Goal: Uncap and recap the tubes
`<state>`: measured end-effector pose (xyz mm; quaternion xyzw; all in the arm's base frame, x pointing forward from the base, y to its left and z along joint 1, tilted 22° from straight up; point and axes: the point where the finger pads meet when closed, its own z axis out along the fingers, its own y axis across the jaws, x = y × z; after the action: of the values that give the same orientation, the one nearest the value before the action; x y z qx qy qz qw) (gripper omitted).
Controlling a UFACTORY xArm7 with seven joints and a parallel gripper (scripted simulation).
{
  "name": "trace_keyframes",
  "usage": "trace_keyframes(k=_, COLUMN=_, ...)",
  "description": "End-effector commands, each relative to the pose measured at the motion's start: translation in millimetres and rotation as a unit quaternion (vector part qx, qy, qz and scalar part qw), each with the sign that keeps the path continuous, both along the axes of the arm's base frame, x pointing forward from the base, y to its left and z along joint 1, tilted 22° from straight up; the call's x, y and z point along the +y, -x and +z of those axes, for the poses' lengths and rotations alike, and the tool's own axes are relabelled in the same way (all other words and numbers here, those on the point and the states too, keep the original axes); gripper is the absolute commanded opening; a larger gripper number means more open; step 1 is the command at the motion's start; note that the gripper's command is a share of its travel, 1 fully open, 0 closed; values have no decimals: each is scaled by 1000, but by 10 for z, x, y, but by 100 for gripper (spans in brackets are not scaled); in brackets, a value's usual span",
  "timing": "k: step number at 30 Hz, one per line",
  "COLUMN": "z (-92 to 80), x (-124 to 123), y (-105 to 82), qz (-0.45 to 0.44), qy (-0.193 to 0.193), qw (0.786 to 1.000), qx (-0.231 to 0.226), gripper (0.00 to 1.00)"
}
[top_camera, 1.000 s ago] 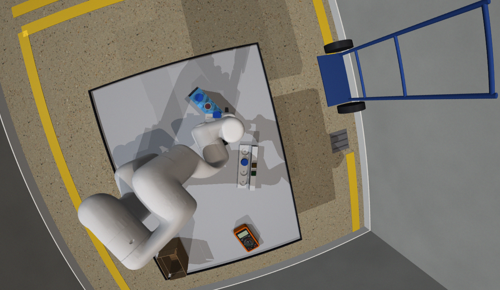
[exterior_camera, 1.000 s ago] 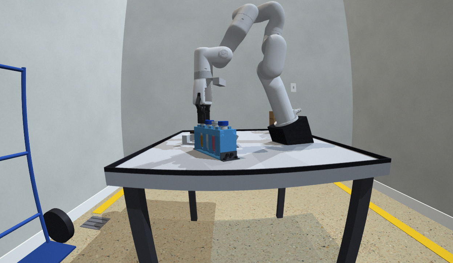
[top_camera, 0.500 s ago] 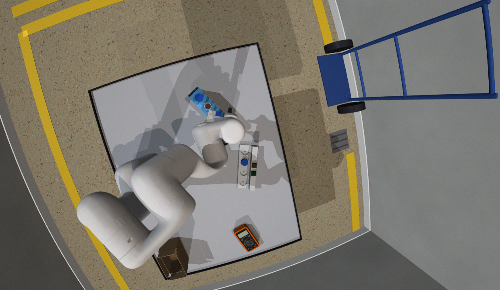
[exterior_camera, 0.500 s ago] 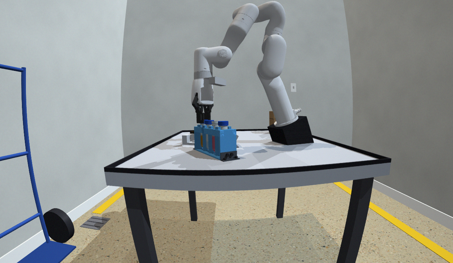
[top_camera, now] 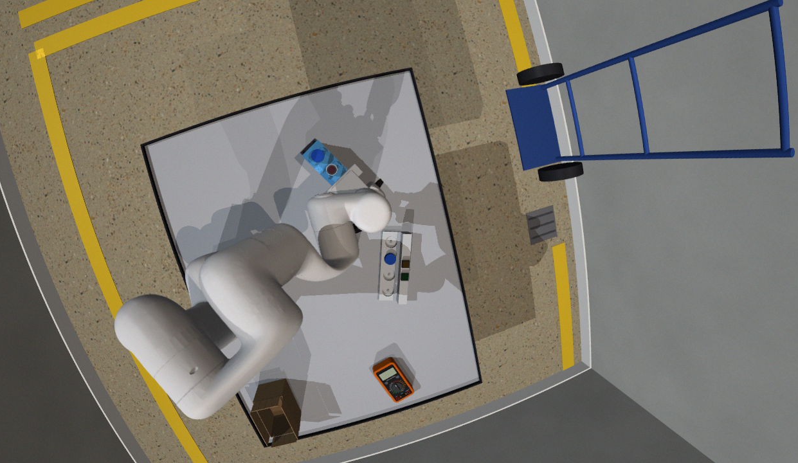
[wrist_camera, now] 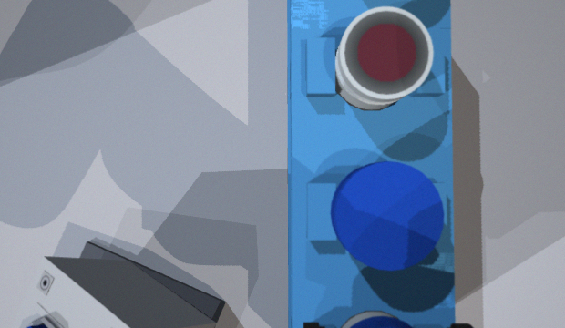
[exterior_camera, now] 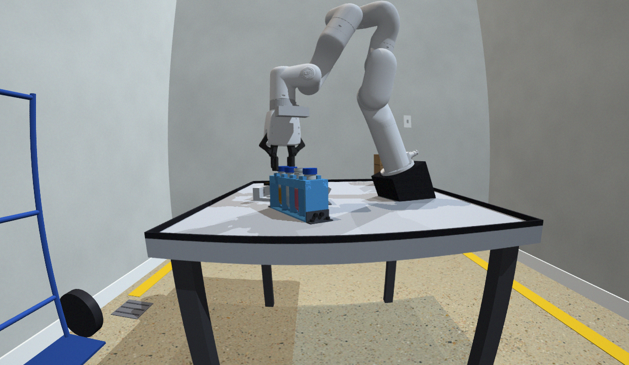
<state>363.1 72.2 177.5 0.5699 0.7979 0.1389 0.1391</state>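
The translucent blue plastic tube rack [wrist_camera: 310, 137] looks smooth and faintly glossy. A round matt blue plastic cap [wrist_camera: 387, 216] sits in it. The white robot arm [exterior_camera: 379, 90] has a smooth satin shell. The speckled beige floor [top_camera: 159, 86] looks rough, like stone aggregate.

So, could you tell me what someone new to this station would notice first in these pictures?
The tall white robot arm arching over the grey table stands out first, its black gripper hanging open and empty just above the bright blue tube rack. In the wrist view one open tube with red liquid sits uncapped beside a round blue screw cap. Another blue cap rests in the white cap tray.
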Motion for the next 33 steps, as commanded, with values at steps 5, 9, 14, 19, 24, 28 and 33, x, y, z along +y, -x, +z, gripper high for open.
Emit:
trace_keyframes(k=5, z=13, x=3, y=-7, qz=-188, qy=-61, qw=980, qx=11, gripper=46)
trace_keyframes(k=9, z=13, x=3, y=-7, qz=-271, qy=-95, qw=958, qx=16, gripper=46)
trace_keyframes(k=14, z=13, x=3, y=-7, qz=-355, qy=-129, qw=926, qx=20, gripper=46)
trace_keyframes(k=19, z=14, x=3, y=-7, qz=-358, qy=-130, qw=924, qx=20, gripper=46)
trace_keyframes(k=24, z=15, x=4, y=-7, qz=-358, qy=-130, qw=924, qx=20, gripper=46)
trace_keyframes(k=28, z=15, x=4, y=-7, qz=-358, qy=-130, qw=924, qx=20, gripper=0)
trace_keyframes(k=33, z=15, x=3, y=-7, qz=-358, qy=-130, qw=924, qx=20, gripper=0)
